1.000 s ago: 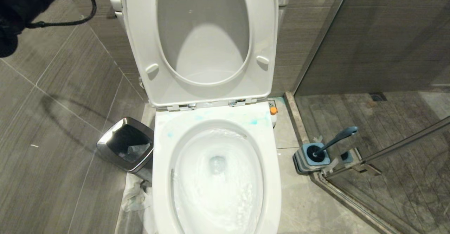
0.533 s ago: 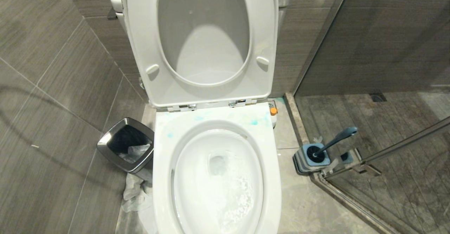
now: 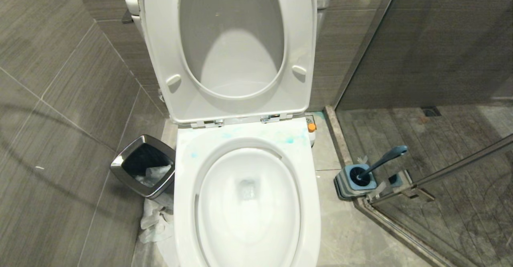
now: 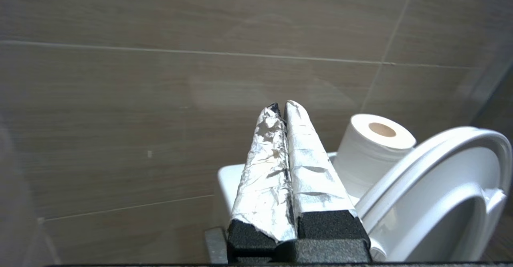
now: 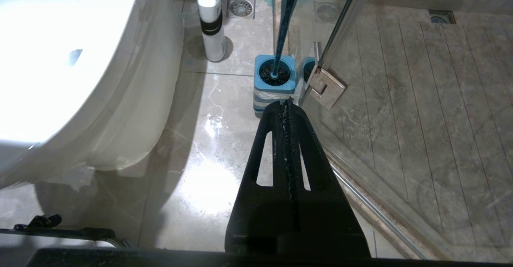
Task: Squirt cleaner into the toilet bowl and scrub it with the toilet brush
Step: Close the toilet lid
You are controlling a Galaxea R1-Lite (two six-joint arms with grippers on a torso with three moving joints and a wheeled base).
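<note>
The toilet bowl (image 3: pixel 185 195) stands open in the middle of the head view, with still water low in it. Pale turquoise cleaner smears (image 3: pixel 287 140) mark the back of its rim. The toilet brush (image 3: pixel 384 157) leans in its square blue holder (image 3: pixel 354 181) on the floor to the right. My right gripper (image 5: pixel 286 102) is shut and empty, held well back from the holder (image 5: pixel 274 82) and brush (image 5: pixel 285 18), pointing toward them. Beside the tank, my left gripper (image 4: pixel 280 106), foil-wrapped, is shut on nothing and points at the wall. Neither arm shows in the head view.
A steel bin (image 3: pixel 144 166) sits left of the toilet, with crumpled plastic (image 3: pixel 154 223) below it. An orange-capped white bottle (image 5: pixel 211 22) stands by the toilet base. The glass shower door (image 3: pixel 441 170) and its hinge (image 5: pixel 326 86) adjoin the holder. A paper roll (image 4: pixel 374 146) rests on the tank.
The left arm has left the upper left of the head view. The water that swirled and foamed in the bowl has drained and settled.
</note>
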